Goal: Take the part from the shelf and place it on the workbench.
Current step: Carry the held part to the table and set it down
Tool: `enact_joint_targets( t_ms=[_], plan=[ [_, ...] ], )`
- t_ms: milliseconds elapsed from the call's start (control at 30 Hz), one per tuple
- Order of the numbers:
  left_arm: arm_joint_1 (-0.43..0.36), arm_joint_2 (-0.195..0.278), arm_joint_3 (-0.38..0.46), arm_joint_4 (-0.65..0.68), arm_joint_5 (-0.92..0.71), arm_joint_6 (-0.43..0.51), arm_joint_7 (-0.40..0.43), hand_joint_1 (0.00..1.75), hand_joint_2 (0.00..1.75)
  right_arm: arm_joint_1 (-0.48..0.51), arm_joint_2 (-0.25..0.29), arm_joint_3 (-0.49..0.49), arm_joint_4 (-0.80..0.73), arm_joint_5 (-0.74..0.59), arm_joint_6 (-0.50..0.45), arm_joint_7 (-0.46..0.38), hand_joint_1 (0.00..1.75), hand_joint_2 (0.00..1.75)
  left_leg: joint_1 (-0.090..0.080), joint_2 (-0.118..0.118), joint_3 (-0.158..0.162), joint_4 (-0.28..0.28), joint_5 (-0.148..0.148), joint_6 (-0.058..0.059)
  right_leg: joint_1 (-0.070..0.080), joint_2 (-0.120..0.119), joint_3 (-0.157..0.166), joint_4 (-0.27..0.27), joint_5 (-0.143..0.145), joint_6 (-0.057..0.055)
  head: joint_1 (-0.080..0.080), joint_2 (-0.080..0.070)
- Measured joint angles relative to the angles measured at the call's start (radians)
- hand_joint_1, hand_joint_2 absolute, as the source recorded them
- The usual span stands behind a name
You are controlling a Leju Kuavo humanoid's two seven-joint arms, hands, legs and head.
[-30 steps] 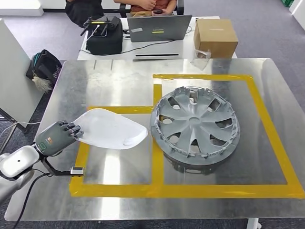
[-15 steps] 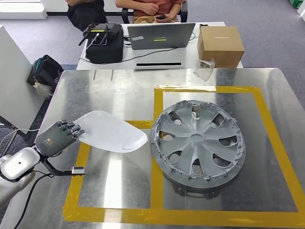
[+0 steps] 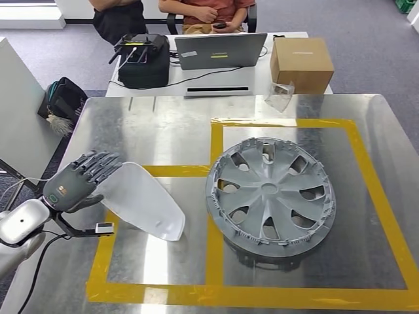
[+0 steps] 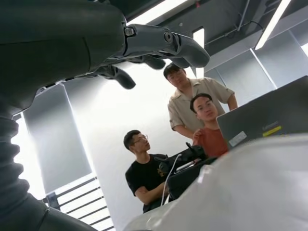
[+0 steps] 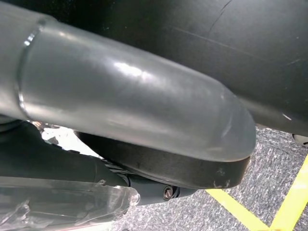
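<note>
white part, silver wheel cover, yellow tape, brushed-metal workbench.

Workbench fills the foreground. Part lies on its left portion, inside the left taped box, its near end toward the centre tape line. Left hand sits at the part's left edge, over the workbench's left side. Wheel cover lies right of the part, inside the right taped box, just apart from it. Behind the workbench stands a table with a laptop in the middle, a bag to its left, a box to its right. People are behind that table. A backpack sits on the floor, left of the workbench.
</note>
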Motion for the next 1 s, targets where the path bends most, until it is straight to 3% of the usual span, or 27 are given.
enact_joint_targets(
  t_ms=[333,467,533,600,633,667,700,800,867,933,1000],
  plan=[
    [0.041,0.003,0.042,0.0,0.0,0.021,0.0,0.0,0.0,0.0,0.0,0.0,0.0,0.002,0.0,0.0,0.0,0.0,-0.002,0.0,0.002,0.0,0.0,0.0,-0.003,-0.001,0.004,-0.003,0.002,0.002,0.0,0.0],
    [0.051,0.002,0.057,0.0,0.0,0.022,0.0,0.0,0.0,0.0,0.001,0.0,0.0,0.003,-0.002,0.0,0.0,0.0,0.0,0.002,0.015,-0.02,0.012,0.024,-0.005,-0.001,0.01,-0.016,0.006,0.02,0.0,0.0],
    [0.053,-0.001,0.065,0.0,0.001,0.022,0.001,0.0,0.0,0.0,0.001,0.0,0.0,0.003,-0.004,0.001,0.0,0.0,0.009,0.006,0.028,-0.044,0.026,0.029,-0.002,-0.003,-0.013,0.037,-0.031,0.028,0.004,0.0],
    [0.057,-0.004,0.07,0.0,0.0,0.021,0.001,0.0,0.0,-0.002,0.0,0.0,0.0,0.004,-0.006,-0.001,0.0,0.0,0.014,0.009,0.029,-0.048,0.028,0.029,-0.007,-0.005,-0.07,0.166,-0.095,0.037,0.007,0.0],
    [0.06,-0.006,0.07,0.0,0.0,0.02,0.001,0.0,0.0,-0.003,-0.001,0.0,0.0,0.004,-0.006,-0.004,0.0,0.0,0.016,0.01,0.028,-0.047,0.028,0.026,-0.01,-0.006,-0.095,0.225,-0.116,0.042,0.006,0.0],
    [0.063,-0.008,0.07,0.0,0.0,0.019,0.001,0.0,0.0,-0.005,-0.001,0.0,0.0,0.005,-0.007,-0.009,0.0,0.0,0.02,0.011,0.028,-0.045,0.028,0.022,-0.013,-0.006,-0.106,0.254,-0.12,0.048,0.006,0.0],
    [0.064,-0.01,0.07,0.0,0.0,0.019,0.001,0.0,0.0,-0.005,-0.002,0.0,0.0,0.005,-0.007,-0.013,0.0,0.0,0.025,0.011,0.027,-0.042,0.027,0.016,-0.016,-0.007,-0.098,0.242,-0.103,0.054,0.006,0.0],
    [0.065,-0.009,0.073,0.0,0.0,0.019,0.001,0.0,0.0,-0.001,-0.003,0.0,0.0,0.005,-0.007,-0.001,0.0,0.0,0.04,0.007,0.016,-0.013,0.017,-0.012,-0.034,-0.003,-0.004,0.063,-0.022,0.08,0.009,0.0],
    [0.065,-0.006,0.077,0.0,0.0,0.019,0.0,0.0,0.0,-0.001,-0.002,0.0,-0.001,0.006,-0.007,0.014,0.0,0.0,0.04,0.004,0.001,0.006,0.015,-0.028,-0.037,0.006,0.016,0.018,-0.015,0.072,0.011,0.0],
    [0.065,-0.003,0.081,0.0,0.0,0.019,0.0,0.0,0.0,-0.002,-0.001,0.0,-0.001,0.007,-0.007,0.016,0.0,0.0,0.039,0.003,-0.009,0.011,0.023,-0.035,-0.034,0.01,0.003,0.028,-0.01,0.047,0.008,0.0],
    [0.066,-0.001,0.082,0.0,0.0,0.019,0.0,0.0,0.0,-0.003,0.0,0.0,-0.001,0.007,-0.006,0.016,0.0,0.0,0.041,0.007,-0.021,0.03,0.003,-0.039,-0.034,0.008,-0.008,0.033,-0.002,0.03,0.004,0.0]
  ],
)
